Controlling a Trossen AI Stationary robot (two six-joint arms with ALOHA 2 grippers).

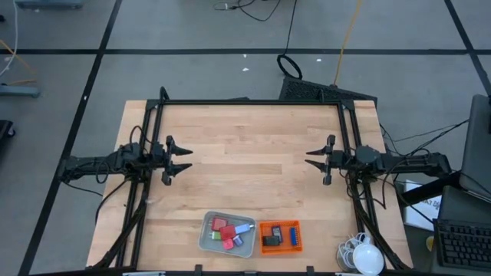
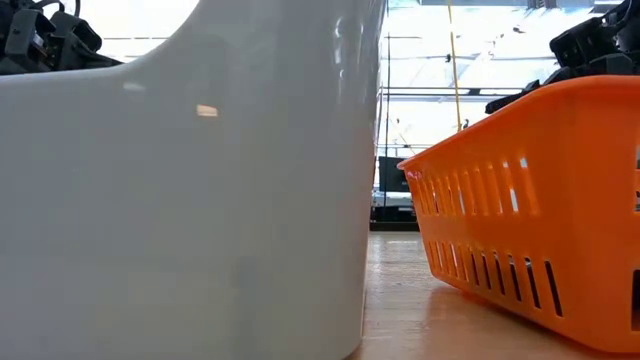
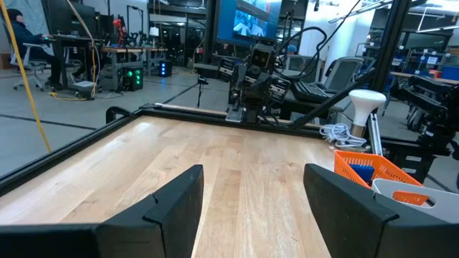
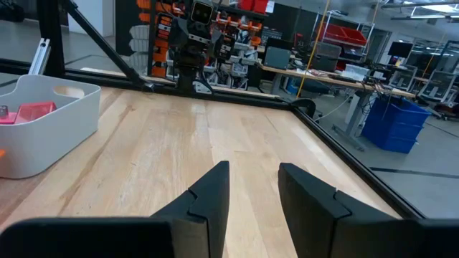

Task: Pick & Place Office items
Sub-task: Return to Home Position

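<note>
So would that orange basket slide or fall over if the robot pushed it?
Probably slide, not fall: the orange basket sits low and wide on the smooth wooden table. It looks like thin plastic with slots in its walls, so likely light, even with the few small pieces inside. The walls might bend a little if squeezed.

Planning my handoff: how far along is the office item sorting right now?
Apparently not begun: the office items lie in the grey tray and the orange basket; none shows loose on the table. In hand: nothing. The left pincer and right pincer hang open and empty at opposite sides of the table. Left: apparently all of the sorting.
</note>
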